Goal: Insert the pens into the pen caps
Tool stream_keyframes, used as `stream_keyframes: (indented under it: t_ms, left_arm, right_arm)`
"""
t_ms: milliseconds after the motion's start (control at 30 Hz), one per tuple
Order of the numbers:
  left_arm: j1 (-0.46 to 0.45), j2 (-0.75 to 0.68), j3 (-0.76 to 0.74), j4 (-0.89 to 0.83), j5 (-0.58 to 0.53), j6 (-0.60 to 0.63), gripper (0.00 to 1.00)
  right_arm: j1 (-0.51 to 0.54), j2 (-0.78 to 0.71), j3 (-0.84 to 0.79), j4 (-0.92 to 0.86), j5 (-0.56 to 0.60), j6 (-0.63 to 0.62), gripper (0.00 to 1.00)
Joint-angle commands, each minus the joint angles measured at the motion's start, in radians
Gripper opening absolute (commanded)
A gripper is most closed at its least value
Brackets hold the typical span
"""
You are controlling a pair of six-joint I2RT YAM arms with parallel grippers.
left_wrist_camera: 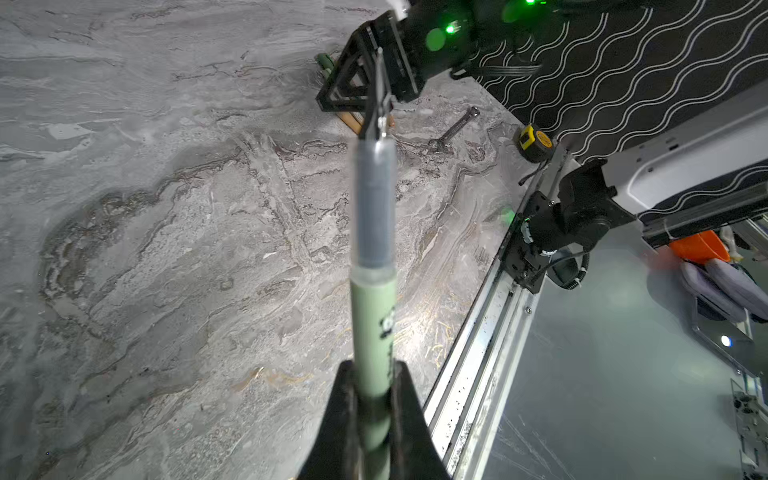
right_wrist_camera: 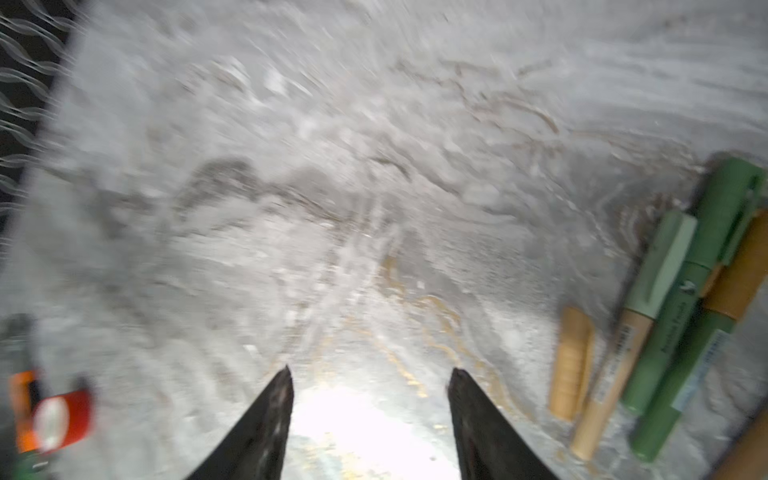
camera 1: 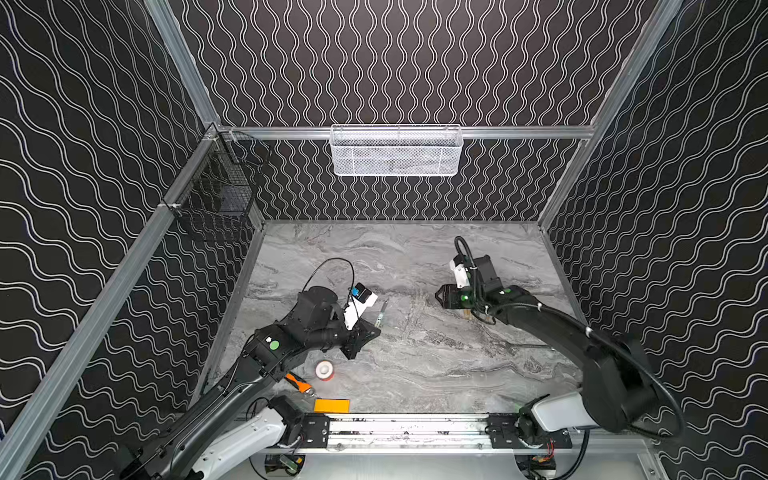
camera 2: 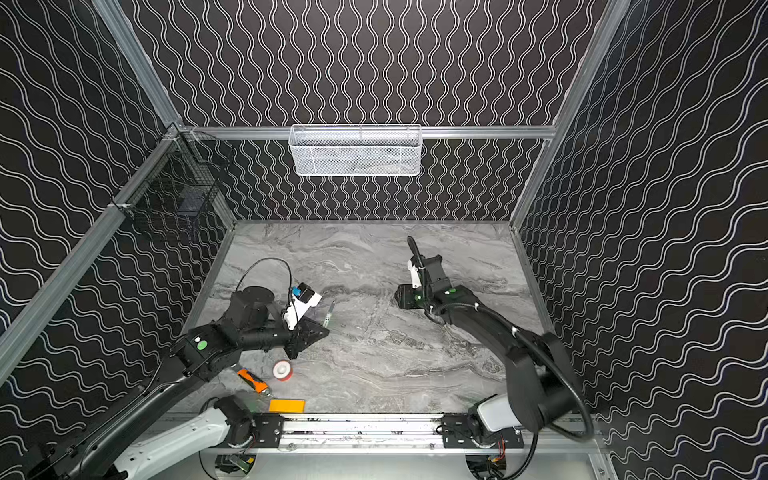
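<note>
Green-barrelled pen [left_wrist_camera: 372, 307] sits clamped in your left pincer [left_wrist_camera: 372, 370] above the left of the worktop [left_wrist_camera: 166, 249], so centre your wide, empty right pincer [right_wrist_camera: 371, 372] over a pen cap [right_wrist_camera: 569, 361] lying right of middle before closing.

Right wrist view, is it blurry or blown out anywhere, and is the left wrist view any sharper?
Right wrist view: the table is smeared throughout, and white glare washes out the patch at the open right gripper; the pens at the edge are soft yet recognisable. Left wrist view: the green pen in the shut left gripper is slightly soft, the table behind crisp.
</note>
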Motion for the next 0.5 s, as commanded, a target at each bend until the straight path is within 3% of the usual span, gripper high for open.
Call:
stream_keyframes:
  t_ms: [0, 200, 467]
  left_arm:
    - [0.002, 0.005, -0.001, 0.013, 0.035, 0.022, 0.00]
    - [0.002, 0.011, -0.004, 0.027, 0.042, 0.011, 0.00]
    - [0.002, 0.027, 0.001, 0.030, 0.040, 0.013, 0.00]
  right_arm:
    - [-0.039, 0.082, 0.048, -0.150, 0.116, -0.080, 0.60]
    - [-0.051, 0.193, 0.117, -0.200, 0.255, -0.108, 0.57]
    - [-0.054, 0.260, 0.145, -0.192, 0.293, -0.123, 0.54]
